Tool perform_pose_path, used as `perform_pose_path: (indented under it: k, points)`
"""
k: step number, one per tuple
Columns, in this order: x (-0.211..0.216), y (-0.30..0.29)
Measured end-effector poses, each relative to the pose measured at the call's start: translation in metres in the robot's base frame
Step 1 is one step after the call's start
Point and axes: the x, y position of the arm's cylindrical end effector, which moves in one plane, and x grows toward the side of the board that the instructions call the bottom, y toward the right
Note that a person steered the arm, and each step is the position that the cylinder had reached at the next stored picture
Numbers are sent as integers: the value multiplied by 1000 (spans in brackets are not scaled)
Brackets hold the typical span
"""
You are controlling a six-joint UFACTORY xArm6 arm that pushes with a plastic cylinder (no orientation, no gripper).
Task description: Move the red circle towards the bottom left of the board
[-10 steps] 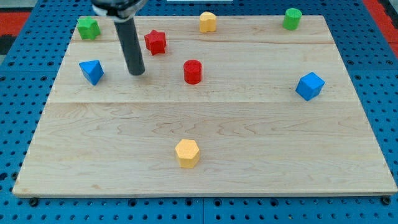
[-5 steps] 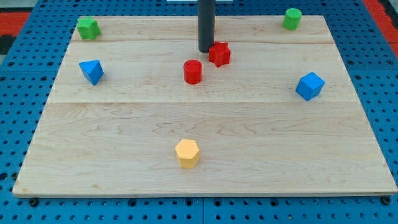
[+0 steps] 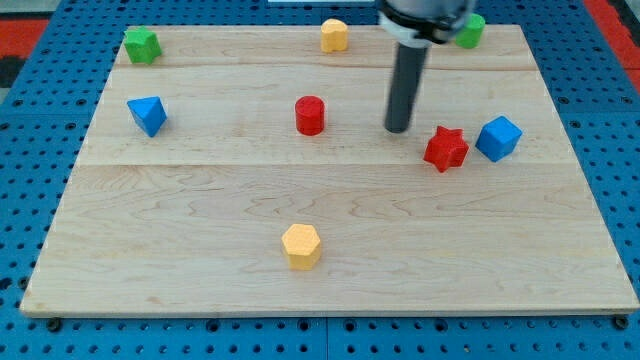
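Red circle (image 3: 310,115) — a short upright cylinder with a flat round top, standing free near the middle of the wooden board (image 3: 200,280). To its right, apart from it: my tip (image 3: 398,129), a bare rod without fingers — then the red star (image 3: 445,148), near the tip.

star (image 3: 445,148) sits between cube (image 3: 498,138) and cylinder (image 3: 310,115).

Red circle (image 3: 310,115) stands apart from all other blocks. Toward the view's bottom left only bare board (image 3: 150,230); blue block (image 3: 148,115) lies off that line (view's left), yellow hexagon (image 3: 301,245) below. My tip (image 3: 398,129) sits to its right, near red star (image 3: 445,148).
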Motion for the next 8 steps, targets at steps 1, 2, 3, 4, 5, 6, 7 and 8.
perform_pose_path:
  k: [1, 2, 3, 4, 5, 6, 7, 8]
  points:
    - [26, 36]
    - [63, 54]
    - [91, 58]
    - [52, 30]
    - [39, 55]
    - [95, 107]
    - [147, 118]
    - [131, 108]
